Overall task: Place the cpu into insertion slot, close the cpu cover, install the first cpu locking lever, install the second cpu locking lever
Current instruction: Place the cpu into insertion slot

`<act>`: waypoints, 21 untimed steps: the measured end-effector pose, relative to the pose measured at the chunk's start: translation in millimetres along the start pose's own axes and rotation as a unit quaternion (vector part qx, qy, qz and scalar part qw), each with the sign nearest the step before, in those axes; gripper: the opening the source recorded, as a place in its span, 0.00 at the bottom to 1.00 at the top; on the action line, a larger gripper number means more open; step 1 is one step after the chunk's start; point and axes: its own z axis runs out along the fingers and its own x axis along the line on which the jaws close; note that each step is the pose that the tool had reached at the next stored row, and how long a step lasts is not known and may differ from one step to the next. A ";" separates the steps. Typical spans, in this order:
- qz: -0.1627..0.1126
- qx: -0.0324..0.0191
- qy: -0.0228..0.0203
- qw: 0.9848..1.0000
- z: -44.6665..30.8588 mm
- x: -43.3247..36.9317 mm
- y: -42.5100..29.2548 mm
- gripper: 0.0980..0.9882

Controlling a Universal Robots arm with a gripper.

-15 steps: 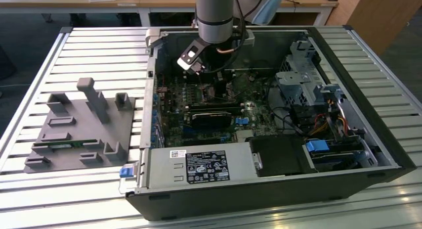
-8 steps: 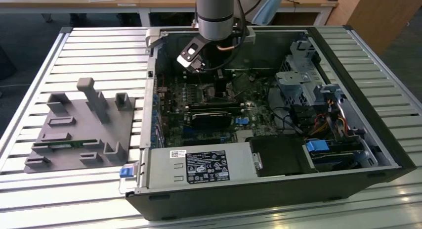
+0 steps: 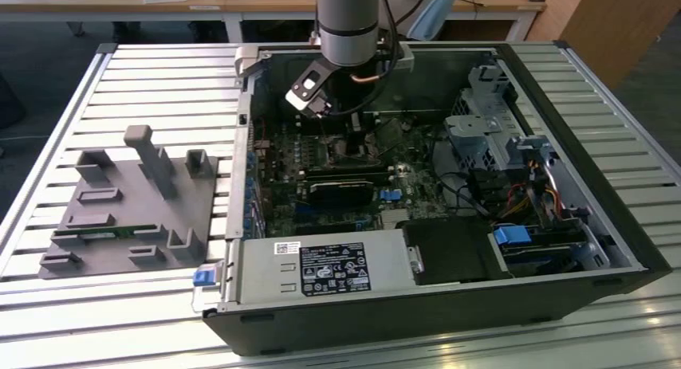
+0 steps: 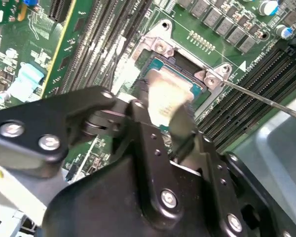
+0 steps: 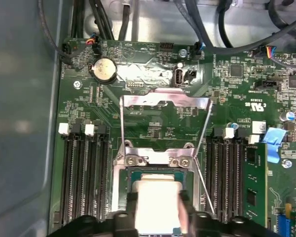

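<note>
In both wrist views my gripper (image 5: 158, 210) (image 4: 163, 112) is mostly open around the cpu (image 5: 158, 197) (image 4: 165, 96), a pale silver square chip lying flat between the black fingers (image 5: 131, 200). It lies in the insertion slot (image 5: 160, 173) (image 4: 183, 66), its own teal rim showing around the silver lid. The cpu cover (image 5: 165, 101) is swung open and lies back on the green board beyond the slot. A thin locking lever (image 5: 203, 177) (image 4: 266, 101) stands unlatched beside the slot. In the exterior view the gripper (image 3: 356, 142) reaches down into the open computer case.
Long black memory slots (image 5: 84, 177) flank the socket on both sides, with a green memory stick (image 5: 251, 177) in one. A coin battery (image 5: 103, 69) and cables lie beyond the cover. The case wall (image 5: 19, 123) is close. A grey fixture (image 3: 127, 202) sits outside the case.
</note>
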 end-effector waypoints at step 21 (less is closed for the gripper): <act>0.000 0.004 0.002 1.000 -6.0 -2.6 3.8 0.03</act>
